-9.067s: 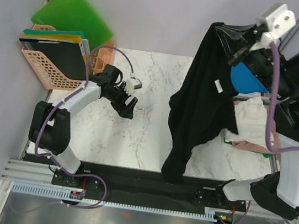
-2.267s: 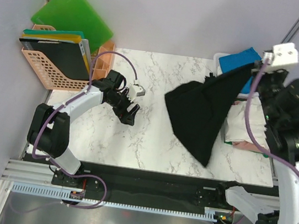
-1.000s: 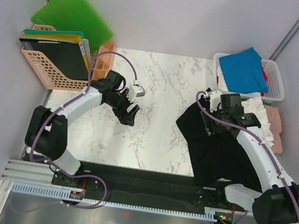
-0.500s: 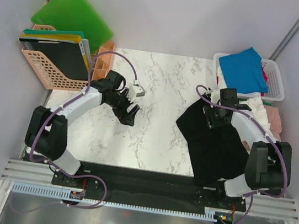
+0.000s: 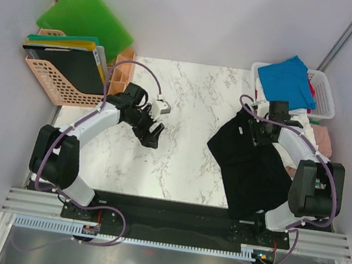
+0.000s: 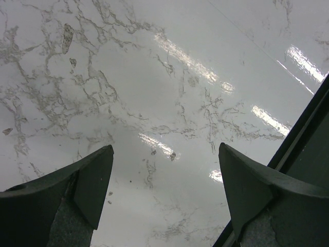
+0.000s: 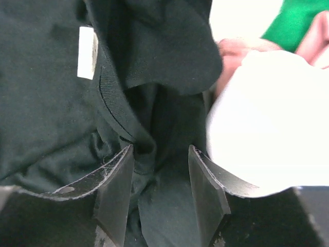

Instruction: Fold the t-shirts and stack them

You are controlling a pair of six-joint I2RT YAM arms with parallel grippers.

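Right jaws half-open astride the large black cloth t-shirt (image 7: 46,118) at its collar; left jaws wide, empty — catching extra layers risks bunching.

crumpled black t-shirt (image 5: 252,172) at right

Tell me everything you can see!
black t-shirt: one, black, table's right side
blue t-shirt: one, blue, atop white basket
white basket: one, white, far right corner
white t-shirt: one, white, beside the black t-shirt
pink t-shirt: one, pink, right edge
green cloth: one, green, next to the pink t-shirt
green board: at least one, bright green, leaning far left
rack: one, peach, far left, holding flat boards
table: one, white marble
left pincer: one, black, open over bare table
right pincer: one, black, jaws apart astride black t-shirt fold
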